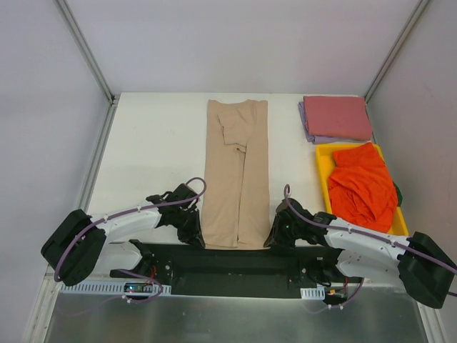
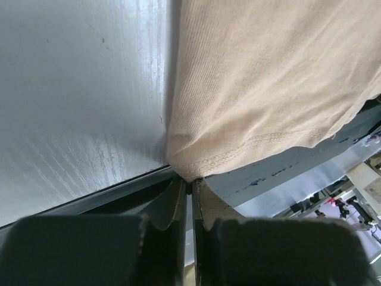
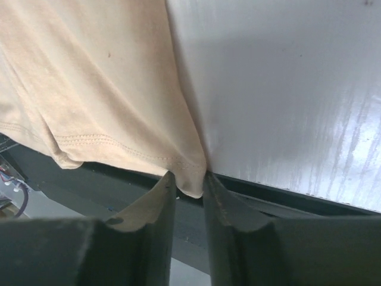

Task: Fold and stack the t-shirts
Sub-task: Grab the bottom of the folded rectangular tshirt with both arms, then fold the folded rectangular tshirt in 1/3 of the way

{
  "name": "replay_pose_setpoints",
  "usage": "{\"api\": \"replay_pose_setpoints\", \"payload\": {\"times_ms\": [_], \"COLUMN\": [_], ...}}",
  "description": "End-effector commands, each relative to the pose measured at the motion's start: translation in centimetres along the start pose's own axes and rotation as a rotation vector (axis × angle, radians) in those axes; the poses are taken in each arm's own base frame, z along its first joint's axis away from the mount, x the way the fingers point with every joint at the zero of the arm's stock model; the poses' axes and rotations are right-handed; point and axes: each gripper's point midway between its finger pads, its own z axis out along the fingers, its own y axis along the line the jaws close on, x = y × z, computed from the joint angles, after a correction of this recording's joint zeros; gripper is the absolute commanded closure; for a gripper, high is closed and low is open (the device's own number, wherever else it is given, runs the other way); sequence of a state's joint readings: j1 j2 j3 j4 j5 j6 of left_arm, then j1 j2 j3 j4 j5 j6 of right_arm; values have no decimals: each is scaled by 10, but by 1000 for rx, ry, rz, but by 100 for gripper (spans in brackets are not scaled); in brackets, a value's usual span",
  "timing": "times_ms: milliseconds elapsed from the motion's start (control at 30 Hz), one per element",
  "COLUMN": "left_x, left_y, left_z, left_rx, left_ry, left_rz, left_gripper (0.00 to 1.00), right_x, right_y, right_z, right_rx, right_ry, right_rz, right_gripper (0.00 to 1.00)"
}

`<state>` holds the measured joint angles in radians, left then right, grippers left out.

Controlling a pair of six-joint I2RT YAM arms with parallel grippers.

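The tan t-shirt (image 1: 235,171) lies in a long narrow strip down the middle of the white table (image 1: 153,143), its hem at the near edge. My left gripper (image 1: 194,232) is at the hem's left corner; in the left wrist view the left gripper (image 2: 190,180) is shut, pinching that corner of the tan cloth (image 2: 268,89). My right gripper (image 1: 274,236) is at the hem's right corner. In the right wrist view the right gripper (image 3: 189,179) has its jaws a little apart, with the corner of the tan cloth (image 3: 89,77) hanging between them.
A folded pink-red t-shirt (image 1: 337,116) rests on a lavender one (image 1: 308,127) at the back right. A crumpled orange-red t-shirt (image 1: 364,189) fills the yellow tray (image 1: 325,158) on the right. Both grippers sit at the table's near edge, above the dark base rail (image 1: 235,261).
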<state>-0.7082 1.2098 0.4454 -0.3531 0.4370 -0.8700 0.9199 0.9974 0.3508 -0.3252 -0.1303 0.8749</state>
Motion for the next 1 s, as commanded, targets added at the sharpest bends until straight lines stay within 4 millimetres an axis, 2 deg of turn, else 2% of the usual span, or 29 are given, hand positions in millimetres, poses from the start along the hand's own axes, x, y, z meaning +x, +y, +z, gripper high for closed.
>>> {"api": "replay_pose_setpoints", "payload": {"times_ms": [0, 67, 100, 267, 467, 600, 733, 767, 833, 967], "left_x": [-5, -5, -5, -15, -47, -88, -132, -144, -170, -219], "left_y": [-10, -14, -17, -36, -74, -90, -111, -114, -127, -127], "left_z": [-2, -5, -7, -22, -47, -71, -96, -100, -114, -123], "left_rx": [40, 65, 79, 138, 190, 231, 251, 246, 256, 208], "left_ry": [-33, -39, -44, -113, -209, -296, -387, -406, -452, -526], "left_rz": [45, 63, 76, 132, 224, 184, 179, 179, 175, 132], "left_gripper": [100, 100, 100, 100, 100, 100, 100, 100, 100, 100], "right_x": [-17, -19, -20, -33, -61, -93, -139, -157, -182, -230], "right_y": [18, 24, 27, 36, 65, 82, 99, 100, 108, 123], "right_z": [5, 2, -1, -18, -42, -58, -75, -80, -86, -91], "right_rx": [-63, -85, -98, -115, -161, -167, -147, -122, -122, -117], "right_ry": [-67, -73, -79, -149, -238, -311, -427, -482, -537, -607], "right_rz": [-47, -79, -99, -182, -279, -303, -335, -324, -320, -318], "right_gripper": [82, 97, 100, 100, 100, 100, 100, 100, 100, 100]}}
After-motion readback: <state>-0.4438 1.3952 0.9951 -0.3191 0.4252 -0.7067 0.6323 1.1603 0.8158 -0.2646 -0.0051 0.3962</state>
